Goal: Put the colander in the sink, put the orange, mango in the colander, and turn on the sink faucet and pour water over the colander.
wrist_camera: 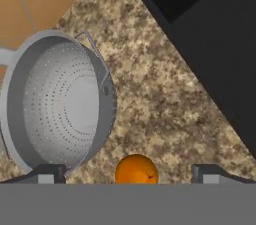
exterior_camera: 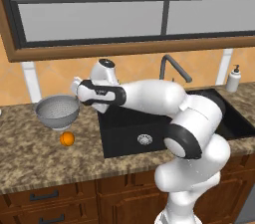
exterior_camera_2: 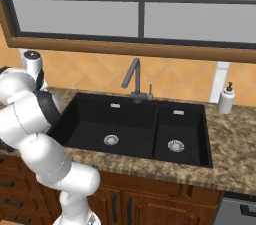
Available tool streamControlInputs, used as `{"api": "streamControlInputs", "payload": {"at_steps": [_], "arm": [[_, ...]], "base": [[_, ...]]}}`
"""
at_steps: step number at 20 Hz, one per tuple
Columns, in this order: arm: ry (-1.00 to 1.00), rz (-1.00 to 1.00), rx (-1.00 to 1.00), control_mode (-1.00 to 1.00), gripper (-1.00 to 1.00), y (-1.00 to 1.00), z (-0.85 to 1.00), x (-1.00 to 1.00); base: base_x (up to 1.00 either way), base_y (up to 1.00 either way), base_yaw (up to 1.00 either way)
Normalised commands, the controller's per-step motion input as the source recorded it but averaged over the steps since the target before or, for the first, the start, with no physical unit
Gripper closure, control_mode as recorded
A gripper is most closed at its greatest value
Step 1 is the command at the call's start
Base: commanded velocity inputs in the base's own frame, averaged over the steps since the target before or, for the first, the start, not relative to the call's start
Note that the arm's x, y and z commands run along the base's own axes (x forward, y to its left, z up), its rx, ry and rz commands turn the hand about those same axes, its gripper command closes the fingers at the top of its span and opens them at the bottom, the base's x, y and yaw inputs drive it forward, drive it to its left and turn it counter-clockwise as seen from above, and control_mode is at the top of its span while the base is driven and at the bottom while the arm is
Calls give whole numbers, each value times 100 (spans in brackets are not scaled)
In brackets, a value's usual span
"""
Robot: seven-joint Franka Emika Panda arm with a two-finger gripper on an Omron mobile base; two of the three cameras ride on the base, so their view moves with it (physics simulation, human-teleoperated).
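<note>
currently end effector wide open, holding nothing, above worktop left of sink. colander on worktop, orange just beside it (near fingertips). risk: descending finger hits orange, rolls it away; thin rim may slip.

granite counter, wooden cabinets, orange tiled wall

No readable text, label, brand, number or sign appears in any of the views.
</note>
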Motion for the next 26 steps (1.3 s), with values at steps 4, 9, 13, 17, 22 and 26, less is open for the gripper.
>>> {"api": "streamControlInputs", "payload": {"at_steps": [4,9,13,17,22,26], "arm": [[1,0,0,-100,-100,30,-28,21],[1,0,0,-100,-100,26,-27,22],[2,0,0,-100,-100,25,-32,16],[4,0,0,-100,-100,20,-29,20],[5,0,0,-100,-100,15,-27,19],[0,0,0,-100,-100,9,-21,18]], "base": [[0,0,0],[0,0,0],[0,0,0],[0,0,0],[0,0,0],[0,0,0]]}}
